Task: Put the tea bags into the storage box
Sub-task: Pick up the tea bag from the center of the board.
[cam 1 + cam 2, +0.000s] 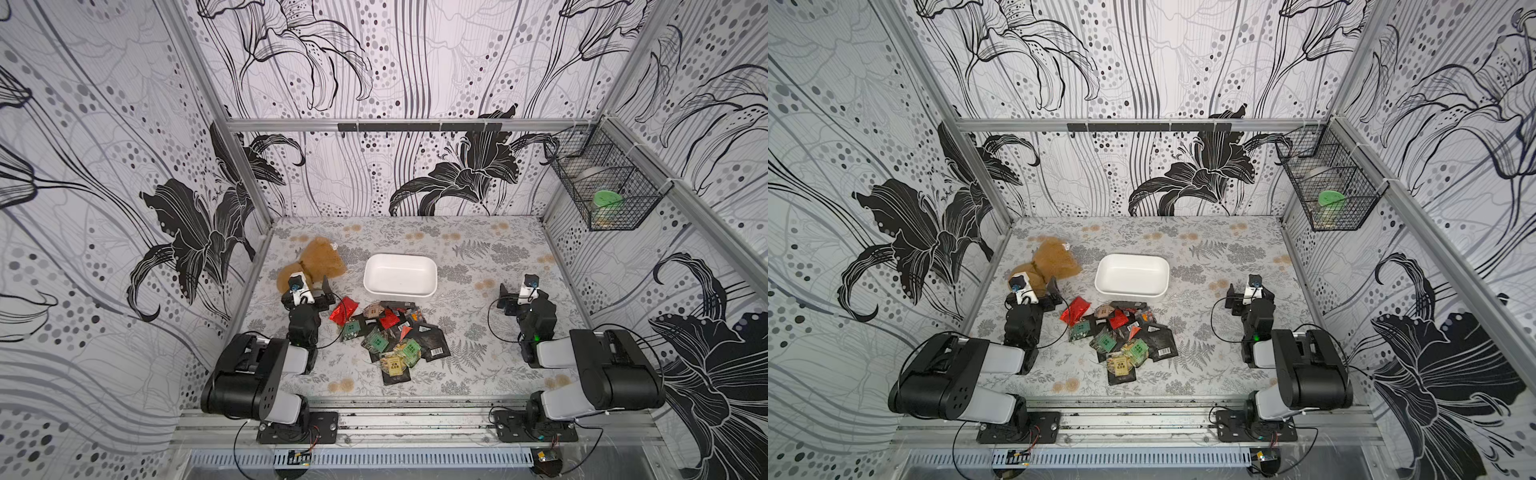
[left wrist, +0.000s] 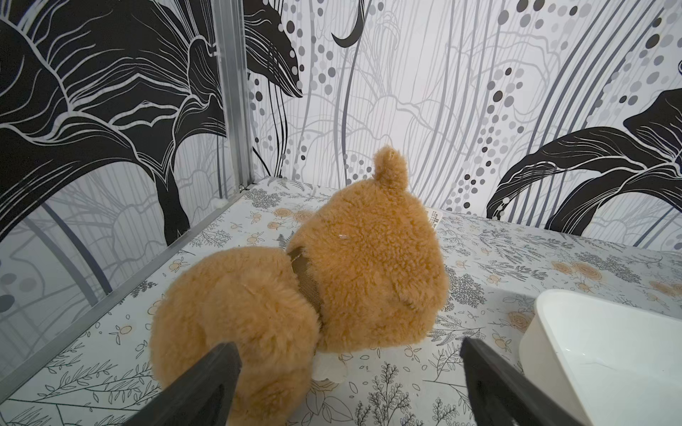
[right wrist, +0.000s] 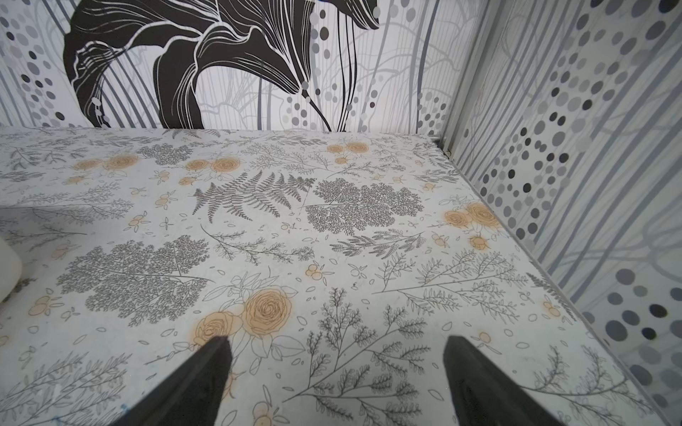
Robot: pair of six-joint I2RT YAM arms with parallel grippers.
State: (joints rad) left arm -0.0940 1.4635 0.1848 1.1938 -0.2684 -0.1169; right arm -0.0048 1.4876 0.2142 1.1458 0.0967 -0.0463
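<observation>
Probably reach rightward with the spread, empty left claw (image 2: 350, 356), nearest the tea bags (image 1: 386, 332); spread right claw (image 3: 337, 343) well apart.

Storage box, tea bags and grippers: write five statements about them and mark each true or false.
1. The storage box is empty. True.
2. The tea bags lie heaped on the table, outside the box. True.
3. The left gripper holds a tea bag. False: it is open and empty, facing the plush toy.
4. The plush toy sits in the wire basket. False: it lies on the table beside the box.
5. The right gripper is open. True.
</observation>
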